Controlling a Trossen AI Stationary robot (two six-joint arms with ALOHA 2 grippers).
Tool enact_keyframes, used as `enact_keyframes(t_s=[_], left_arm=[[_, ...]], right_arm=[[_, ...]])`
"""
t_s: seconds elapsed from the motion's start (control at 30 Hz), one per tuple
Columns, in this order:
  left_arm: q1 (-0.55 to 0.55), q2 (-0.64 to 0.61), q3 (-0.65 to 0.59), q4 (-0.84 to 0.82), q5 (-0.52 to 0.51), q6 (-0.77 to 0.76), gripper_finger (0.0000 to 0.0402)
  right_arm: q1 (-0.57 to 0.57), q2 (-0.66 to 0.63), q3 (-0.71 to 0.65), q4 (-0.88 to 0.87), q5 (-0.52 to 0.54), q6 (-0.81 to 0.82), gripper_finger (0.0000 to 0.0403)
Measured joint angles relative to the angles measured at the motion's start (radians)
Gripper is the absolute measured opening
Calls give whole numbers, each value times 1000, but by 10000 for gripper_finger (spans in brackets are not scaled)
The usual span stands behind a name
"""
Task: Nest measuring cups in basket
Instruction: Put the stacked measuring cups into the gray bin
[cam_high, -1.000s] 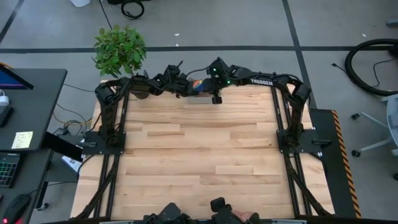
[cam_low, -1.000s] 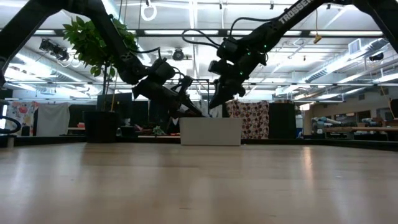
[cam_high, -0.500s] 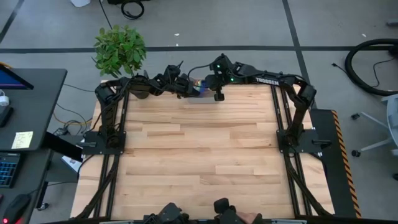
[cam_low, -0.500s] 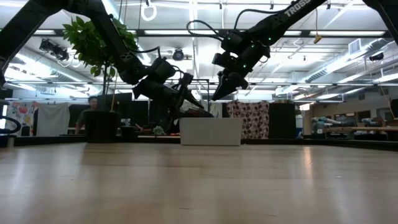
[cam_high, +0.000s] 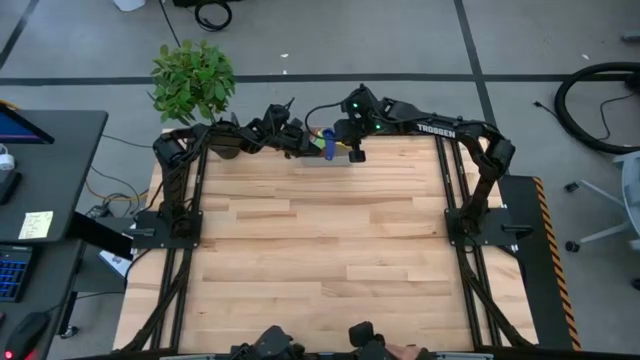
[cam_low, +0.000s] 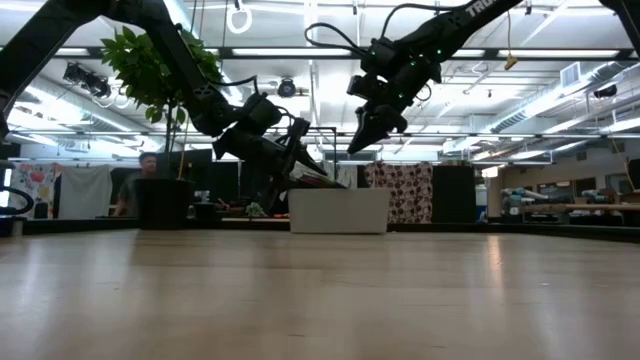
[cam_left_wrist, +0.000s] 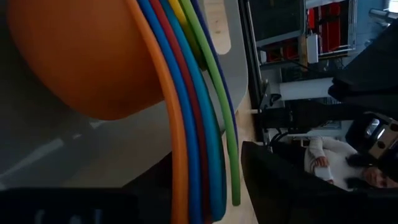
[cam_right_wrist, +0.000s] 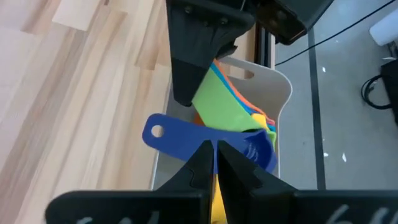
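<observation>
The pale basket (cam_low: 340, 212) stands at the table's far edge, middle. Inside it, a nested stack of measuring cups (cam_right_wrist: 233, 102) tilts on edge; orange, blue, red, light blue and green rims (cam_left_wrist: 193, 124) show side by side. A dark blue cup (cam_right_wrist: 249, 149) lies against the stack, its handle end (cam_right_wrist: 154, 132) sticking out over the basket's wall. My left gripper (cam_low: 318, 172) reaches slanting down into the basket, open, with a finger (cam_right_wrist: 186, 87) beside the green cup. My right gripper (cam_low: 358, 145) hangs shut above the basket and holds nothing. My left gripper stands open about the tilted stack of cups in the basket, coming slanting down from the table's left. One finger (cam_right_wrist: 185, 93) lies right beside the green cup's rim (cam_right_wrist: 205, 93). I cannot tell whether it touches the rim.
A dark round plant pot (cam_low: 162, 203) with a leafy plant (cam_high: 192, 78) stands at the table's far left corner, close to my left arm. The wooden tabletop (cam_high: 320, 250) stretches from the basket to the near edge. A person (cam_low: 148, 165) shows in the room behind.
My left gripper has opened inside the basket and kept its place. My right gripper has risen from just above the basket, staying shut. The dark blue cup now shows uncovered in the high view, lying in the basket.
</observation>
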Motion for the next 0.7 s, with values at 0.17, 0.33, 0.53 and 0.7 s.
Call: enact_keyframes(t_s=[0.17,0.33,0.53,0.7], left_arm=[[4,3,-2,30,33,-2,141],[24,5,-2,52,141,-69,141],[40,5,-2,59,218,-150,141],[40,4,-2,59,281,-210,142]], right_arm=[[0,0,0,-10,0,0,26],[0,0,0,-11,-1,0,26],[0,1,0,-11,-1,0,26],[0,2,0,-10,-2,0,26]])
